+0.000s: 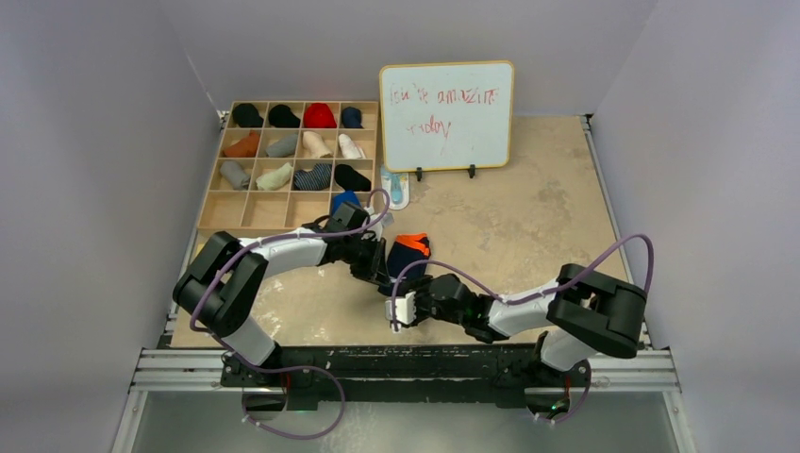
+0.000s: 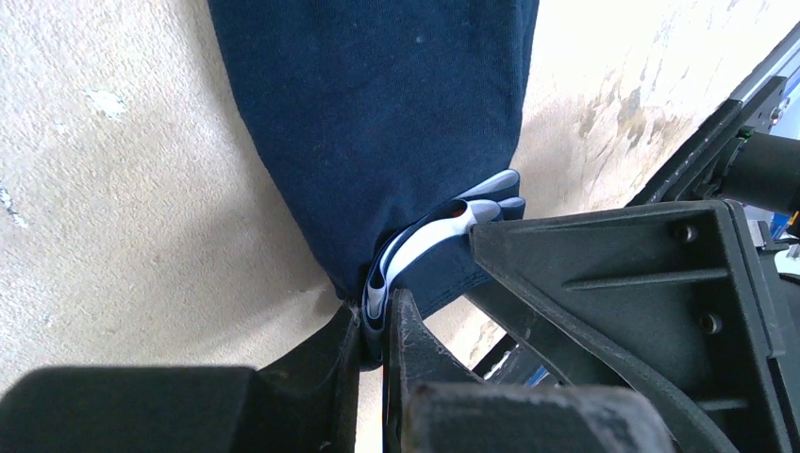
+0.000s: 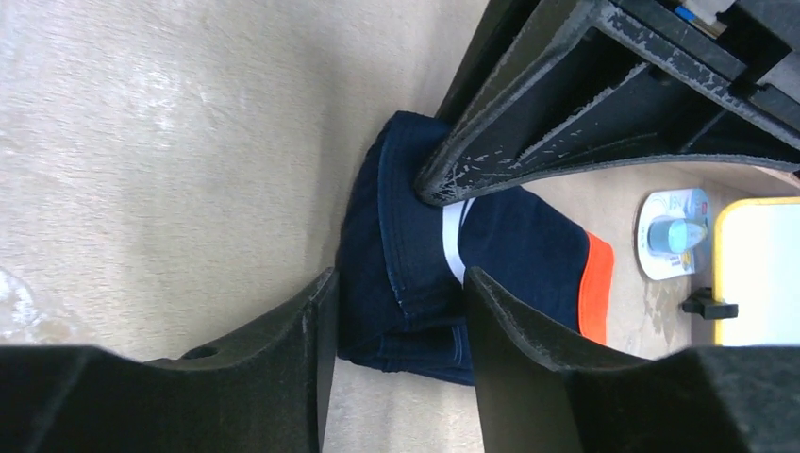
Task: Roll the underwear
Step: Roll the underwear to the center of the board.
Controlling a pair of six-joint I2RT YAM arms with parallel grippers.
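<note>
Tan table (image 1: 528, 217), with a wooden divided tray (image 1: 264, 209) and a whiteboard (image 1: 448, 113) well beyond both grippers. The navy underwear (image 3: 528, 255) with orange trim lies flat on the table, stretching away from the left gripper (image 2: 377, 316), which is clenched tight on its folded, white-banded end. The right gripper (image 3: 396, 283) sits just beside the left one, jaws part-spread with that same folded end between its fingers (image 3: 311, 311); cannot tell if they actually pinch the cloth.

underwear (image 1: 408, 253) on table (image 1: 528, 217), whiteboard (image 1: 448, 113) behind, tray (image 1: 265, 210) left
</note>
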